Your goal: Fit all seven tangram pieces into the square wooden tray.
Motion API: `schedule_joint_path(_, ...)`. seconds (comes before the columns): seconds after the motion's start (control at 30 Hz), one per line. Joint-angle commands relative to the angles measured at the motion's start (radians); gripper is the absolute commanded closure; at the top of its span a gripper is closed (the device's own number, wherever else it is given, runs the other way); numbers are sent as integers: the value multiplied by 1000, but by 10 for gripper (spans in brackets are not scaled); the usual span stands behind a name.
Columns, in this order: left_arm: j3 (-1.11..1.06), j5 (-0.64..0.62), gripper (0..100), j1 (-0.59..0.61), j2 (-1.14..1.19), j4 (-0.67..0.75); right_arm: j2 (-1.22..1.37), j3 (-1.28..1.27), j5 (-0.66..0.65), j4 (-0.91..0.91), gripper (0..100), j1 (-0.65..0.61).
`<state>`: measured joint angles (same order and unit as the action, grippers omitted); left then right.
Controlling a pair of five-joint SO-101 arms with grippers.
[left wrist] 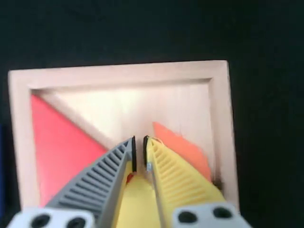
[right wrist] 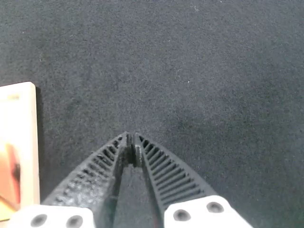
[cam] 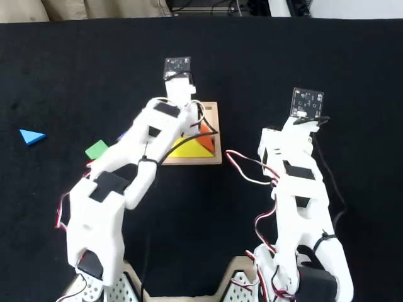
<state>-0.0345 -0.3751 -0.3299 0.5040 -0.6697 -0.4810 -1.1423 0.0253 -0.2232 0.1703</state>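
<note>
The square wooden tray [left wrist: 118, 71] lies on the black cloth, and my left gripper [left wrist: 139, 141] hangs shut just above its floor. A red triangle [left wrist: 57, 152] fills one side of the tray. An orange piece [left wrist: 183, 147] lies against the opposite wall, and a yellow piece [left wrist: 137, 202] sits under the fingers. In the high view the left arm [cam: 151, 135] covers much of the tray [cam: 213, 158]. A blue triangle [cam: 31, 136] and a green piece [cam: 96, 149] lie loose far to the left. My right gripper [right wrist: 132, 137] is shut over bare cloth to the right of the tray.
A sliver of bluish piece [cam: 121, 134] peeks out from under the left arm. The right arm [cam: 296, 163] stands right of the tray, whose edge [right wrist: 19, 142] is close by its gripper. Black cloth covers the whole table.
</note>
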Motion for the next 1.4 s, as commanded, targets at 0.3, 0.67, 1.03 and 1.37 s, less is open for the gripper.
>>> schedule_joint_path(0.3, 93, 0, 939, -122, 6, -152, -28, 22, -9, 20, 987, -17)
schedule_joint_path(0.67, 251, 0, 939, -82, 6, -339, -28, 24, -9, 17, 987, -17)
schedule_joint_path(1.03, 318, 2, 939, -59, 31, -92, -28, 24, -9, 20, 987, -17)
schedule_joint_path(1.37, 302, 6, 938, -58, 158, -12, -28, 25, -9, 20, 987, -17)
